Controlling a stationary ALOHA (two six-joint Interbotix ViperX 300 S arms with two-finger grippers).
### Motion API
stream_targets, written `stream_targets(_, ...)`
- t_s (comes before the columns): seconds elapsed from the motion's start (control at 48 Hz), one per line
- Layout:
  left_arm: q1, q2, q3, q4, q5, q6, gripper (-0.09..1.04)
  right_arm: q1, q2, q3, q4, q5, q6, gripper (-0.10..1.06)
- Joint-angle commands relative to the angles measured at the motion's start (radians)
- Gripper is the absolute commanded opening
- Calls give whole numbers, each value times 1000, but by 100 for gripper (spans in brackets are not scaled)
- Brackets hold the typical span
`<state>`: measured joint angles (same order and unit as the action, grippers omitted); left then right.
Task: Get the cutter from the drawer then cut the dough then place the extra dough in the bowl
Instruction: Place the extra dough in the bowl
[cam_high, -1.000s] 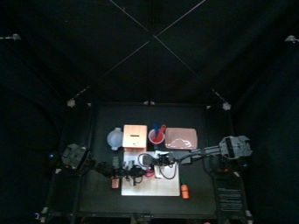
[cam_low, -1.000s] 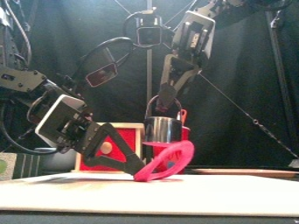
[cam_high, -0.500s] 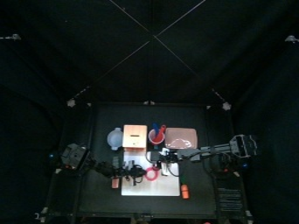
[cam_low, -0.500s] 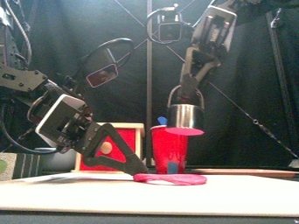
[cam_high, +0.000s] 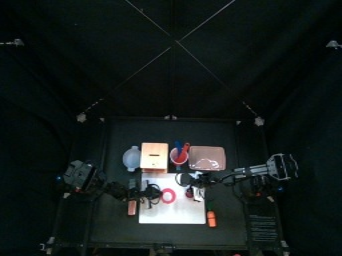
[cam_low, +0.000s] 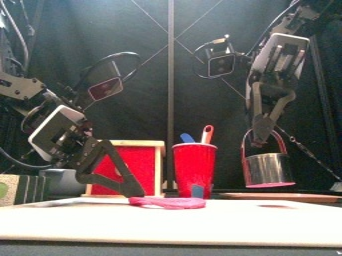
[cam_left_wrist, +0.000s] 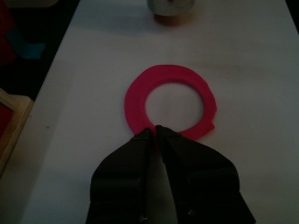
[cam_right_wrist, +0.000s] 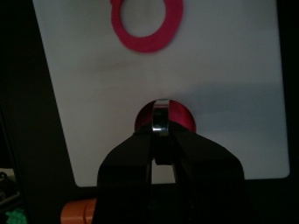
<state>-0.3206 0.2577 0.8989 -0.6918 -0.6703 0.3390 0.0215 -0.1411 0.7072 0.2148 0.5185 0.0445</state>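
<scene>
- While the left claw (cam_left_wrist: 156, 131) is pressed together on the near-left rim of the dough ring (cam_left_wrist: 135, 101), the ring lies flat on the white cutting board (cam_left_wrist: 233, 52), which sits on the near half of the tabletop (cam_high: 238, 135).
- From the front the left claw comes down at a slant from the left. Its tips are right at board level, where the ring's edge begins.
- The ring is pinkish red, with a wide round hole through which the white board shows.
- The right claw (cam_low: 263, 146) hangs straight down on the right side, pinching the wire handle of the round metal cutter (cam_low: 269, 169).
- The cutter is in the air, clear of the board, to the right of the ring and well apart from it.
- Looking down past the right claw, I see a red round patch just beneath the tips. I can't tell what it is.
- Behind the board stands a row of things:
  - the blue-grey bowl (cam_high: 131, 157) at the far left;
  - the wooden box (cam_low: 144, 160) beside it, showing its red drawer front;
  - the red cup (cam_low: 194, 170), with a blue knife (cam_low: 187, 138) and a red knife (cam_low: 207, 132) sticking out of it;
  - the pink tray (cam_high: 207, 157) to the right.
</scene>
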Motion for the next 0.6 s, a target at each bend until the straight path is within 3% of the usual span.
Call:
stream_targets(0.021, 6, -26, -15, 9, -5, 2, 58, 0, -26, -9, -12, -12, 2, 53)
stream_targets(0.125, 6, -26, -21, 17, -2, 0, 58, 2, -28, -12, -12, -15, 2, 60)
stream_targets(0.438, 11, -38, -26, 40, 2, 0, 59, 0, -26, -18, -18, -52, 0, 96)
stream_targets(0.604, 17, -52, -32, 38, -2, -2, 61, 0, -26, -23, -20, -75, 0, 98)
